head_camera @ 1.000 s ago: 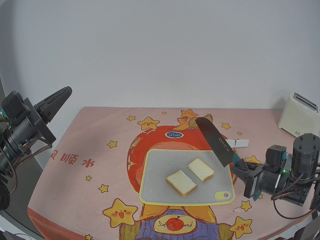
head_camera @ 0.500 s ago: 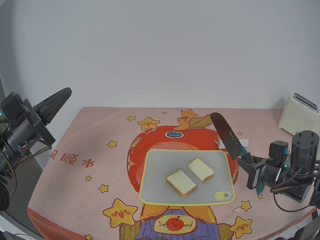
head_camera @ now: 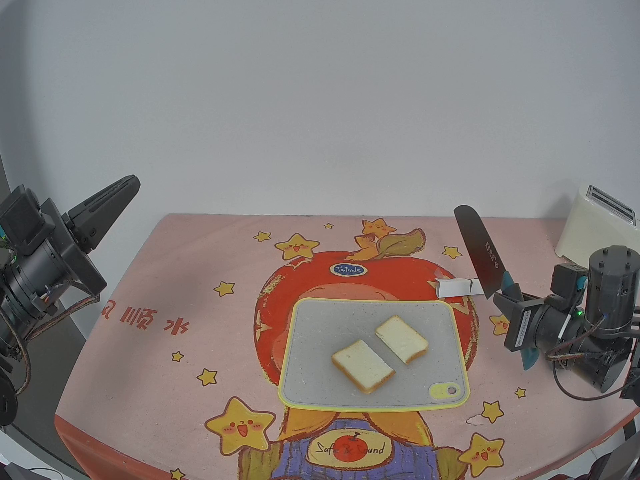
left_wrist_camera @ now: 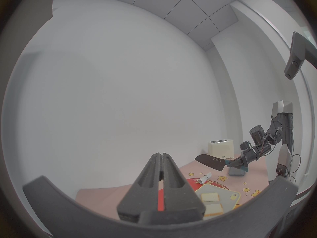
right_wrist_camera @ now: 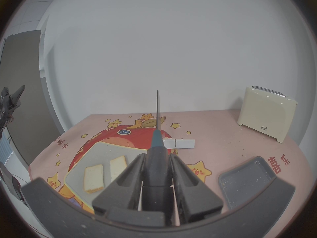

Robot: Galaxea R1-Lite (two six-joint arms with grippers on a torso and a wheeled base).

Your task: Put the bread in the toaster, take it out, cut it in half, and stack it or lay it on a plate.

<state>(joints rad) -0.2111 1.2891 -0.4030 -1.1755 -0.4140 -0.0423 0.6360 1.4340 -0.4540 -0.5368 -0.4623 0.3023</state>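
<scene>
The worktop (head_camera: 200,268) wears a pink cartoon cloth and backs onto a plain white wall (head_camera: 320,88). A grey cutting board (head_camera: 313,341) lies in the middle of the worktop, and two bread halves (head_camera: 363,365) rest on it side by side, slightly apart. The toaster (head_camera: 600,229) stands at the far right corner, and a grey tray (right_wrist_camera: 246,180) sits by the right edge. The right gripper (head_camera: 517,305) hovers over the right side, its jaws pinching the knife (head_camera: 481,251) by the handle with the blade raised toward the far edge. The left gripper (head_camera: 110,201) hangs beyond the left edge, jaws pressed together and holding nothing.
</scene>
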